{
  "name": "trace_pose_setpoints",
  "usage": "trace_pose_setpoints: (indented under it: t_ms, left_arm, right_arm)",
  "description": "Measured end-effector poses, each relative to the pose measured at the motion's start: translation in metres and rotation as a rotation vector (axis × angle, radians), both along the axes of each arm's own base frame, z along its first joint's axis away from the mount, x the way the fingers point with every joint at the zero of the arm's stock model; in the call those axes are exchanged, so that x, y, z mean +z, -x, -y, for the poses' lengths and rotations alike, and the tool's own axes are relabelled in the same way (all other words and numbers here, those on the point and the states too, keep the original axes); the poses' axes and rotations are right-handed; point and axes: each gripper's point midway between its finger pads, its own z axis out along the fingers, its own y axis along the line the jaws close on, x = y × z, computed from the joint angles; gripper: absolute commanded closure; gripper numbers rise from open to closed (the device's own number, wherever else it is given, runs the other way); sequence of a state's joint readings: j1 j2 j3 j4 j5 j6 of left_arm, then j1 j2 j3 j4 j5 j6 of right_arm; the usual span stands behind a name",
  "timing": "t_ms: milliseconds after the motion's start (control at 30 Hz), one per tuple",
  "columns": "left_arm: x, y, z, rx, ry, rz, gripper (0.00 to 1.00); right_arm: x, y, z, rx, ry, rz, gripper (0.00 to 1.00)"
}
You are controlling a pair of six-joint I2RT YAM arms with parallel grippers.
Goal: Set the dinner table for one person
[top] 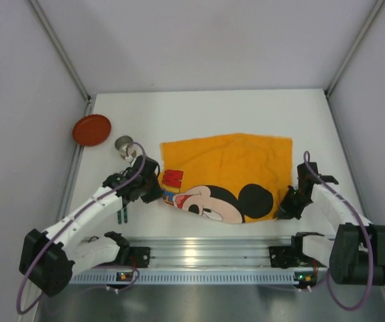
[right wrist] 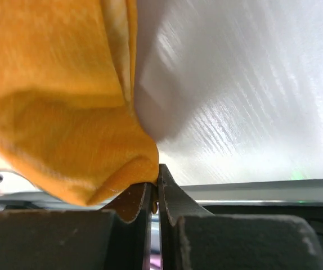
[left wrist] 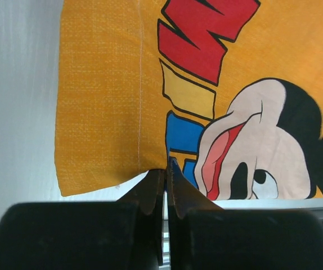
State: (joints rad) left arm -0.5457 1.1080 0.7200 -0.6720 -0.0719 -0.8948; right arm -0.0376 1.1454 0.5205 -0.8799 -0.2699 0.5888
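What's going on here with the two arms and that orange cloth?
Both arms are handling the orange cloth spread on the white table. The left gripper is shut on its near edge by the left corner; the right gripper is shut on the near right corner, bunched and lifted. A red plate and a metal cup sit at the far left, untouched.

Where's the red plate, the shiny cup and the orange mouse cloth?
round red plate (top: 91, 129), top view, its centre.
small shiny metal cup (top: 123, 143), top view, its open top.
orange cloth printed with a cartoon mouse (top: 233, 161), top view, plain orange part.
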Motion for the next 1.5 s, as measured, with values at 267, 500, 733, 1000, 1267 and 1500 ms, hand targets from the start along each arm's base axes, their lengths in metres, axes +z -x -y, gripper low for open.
trace_pose_setpoints:
  t_ms: [267,500,733,1000,1267,1500]
  left_arm:
    - [0.024,0.021,-0.011,0.053,0.052,0.043,0.28]
    - [0.033,0.029,-0.022,0.077,0.013,0.014,0.02]
    - [0.089,-0.039,-0.005,0.058,-0.043,0.178,0.08]
    - [0.030,-0.114,0.025,0.015,-0.119,0.098,0.34]
    - [-0.018,-0.167,0.021,0.034,-0.093,0.033,0.69]
    - [-0.047,-0.209,0.001,0.067,-0.076,-0.004,0.83]
  right_arm:
    - [0.028,-0.034,0.010,-0.015,0.056,0.136,0.45]
    - [0.035,-0.024,0.015,-0.023,0.089,0.138,0.02]
    - [0.079,-0.036,0.005,-0.031,0.033,0.291,0.04]
    - [0.107,-0.033,-0.006,0.004,-0.033,0.382,0.66]
    - [0.100,-0.023,-0.010,0.025,-0.055,0.335,1.00]
    - [0.089,-0.025,-0.009,0.026,-0.054,0.262,1.00]
